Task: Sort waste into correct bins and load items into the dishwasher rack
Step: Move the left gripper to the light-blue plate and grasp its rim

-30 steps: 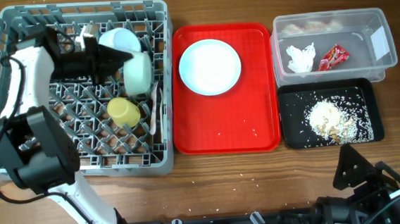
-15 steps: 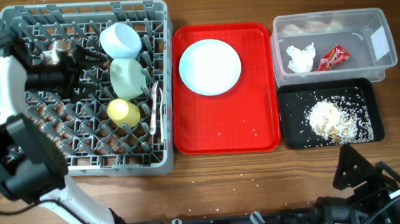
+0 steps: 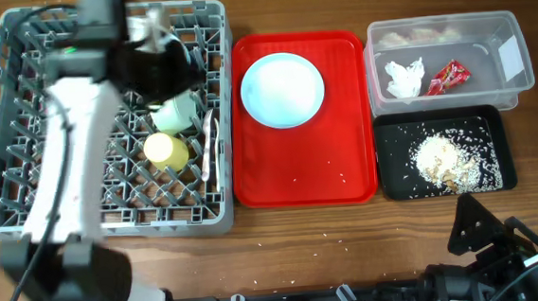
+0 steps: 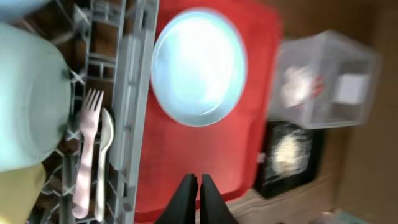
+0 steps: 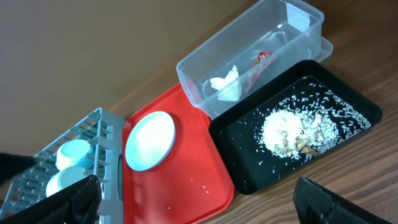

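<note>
The grey dishwasher rack (image 3: 160, 220) holds a pale blue bowl (image 3: 179, 109), a yellow cup (image 3: 166, 150) and a white fork (image 4: 84, 155) and spoon (image 4: 102, 155) at its right wall. My left arm hides the second bowl in the overhead view. My left gripper (image 3: 185, 69) is shut and empty over the rack's upper right, and in its wrist view (image 4: 199, 186) it points over the red tray's edge. The pale blue plate (image 3: 284, 90) lies on the red tray (image 3: 299, 172). The napkin (image 3: 403, 77) and red wrapper (image 3: 447, 76) lie in the clear tub (image 3: 516, 81). Rice crumbs (image 3: 445, 157) lie in the black tray (image 3: 388, 161). My right gripper (image 5: 196, 183) is open and empty, high at the front right (image 3: 483, 230).
A few rice grains lie on the red tray and on the wooden table in front of it. The tub stands behind the black tray at the right. The rack fills the left third of the table.
My left arm has let go of the bowl, drawn back to the left, then swung right over the rack's upper right. The bowl stays in the rack. The right arm has not moved.
</note>
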### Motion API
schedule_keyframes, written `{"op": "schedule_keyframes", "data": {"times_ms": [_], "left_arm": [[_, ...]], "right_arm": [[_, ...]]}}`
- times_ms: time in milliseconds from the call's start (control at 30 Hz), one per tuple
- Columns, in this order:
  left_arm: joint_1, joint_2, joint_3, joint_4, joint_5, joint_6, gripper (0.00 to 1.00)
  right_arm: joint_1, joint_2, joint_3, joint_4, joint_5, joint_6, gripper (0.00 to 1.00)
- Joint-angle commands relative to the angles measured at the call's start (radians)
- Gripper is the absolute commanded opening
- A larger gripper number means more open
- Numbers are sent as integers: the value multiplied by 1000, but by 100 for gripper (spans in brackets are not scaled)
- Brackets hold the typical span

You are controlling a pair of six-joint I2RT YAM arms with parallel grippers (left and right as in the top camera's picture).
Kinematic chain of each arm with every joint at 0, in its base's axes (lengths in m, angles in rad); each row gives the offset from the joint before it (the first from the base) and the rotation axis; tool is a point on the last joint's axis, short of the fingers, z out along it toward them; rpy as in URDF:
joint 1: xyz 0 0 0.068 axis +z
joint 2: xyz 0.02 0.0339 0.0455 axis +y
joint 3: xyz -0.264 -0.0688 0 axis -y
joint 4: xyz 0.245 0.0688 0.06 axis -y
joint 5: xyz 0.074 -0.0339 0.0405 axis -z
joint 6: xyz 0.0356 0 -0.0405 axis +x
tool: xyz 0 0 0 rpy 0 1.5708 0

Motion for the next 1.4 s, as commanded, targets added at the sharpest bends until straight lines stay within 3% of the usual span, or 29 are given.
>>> {"op": "schedule_keyframes", "data": {"times_ms": [0,200,300,467,567,667,733,833,1067,1233,1367], "left_arm": [[-101,110,-2,-1,-335,-54,4],[-95,193,-2,-9,-671,-76,4],[-46,193,-2,-76,-802,-146,5],[101,190,3,-139,-797,-191,4],[117,142,18,-162,-727,-199,4],[-57,-7,18,-64,-582,-198,6],[-183,-21,18,12,-560,-198,24],[-384,43,18,152,-560,-198,38],[-594,300,18,408,-565,-195,38],[-611,476,18,571,-565,-195,39],[-617,557,18,603,-565,-193,39]], "right_arm": [[-4,-10,2,2,-1,8,100],[-4,-10,2,2,-1,8,100],[-4,-10,2,2,-1,8,100],[-4,-10,2,2,-1,8,100],[-4,-10,2,2,-1,8,100],[-4,-10,2,2,-1,7,99],[-4,-10,2,2,-1,7,100],[-4,-10,2,2,-1,8,100],[-4,-10,2,2,-1,8,100],[-4,-10,2,2,-1,8,100],[-4,-10,2,1,-1,7,100]]}}
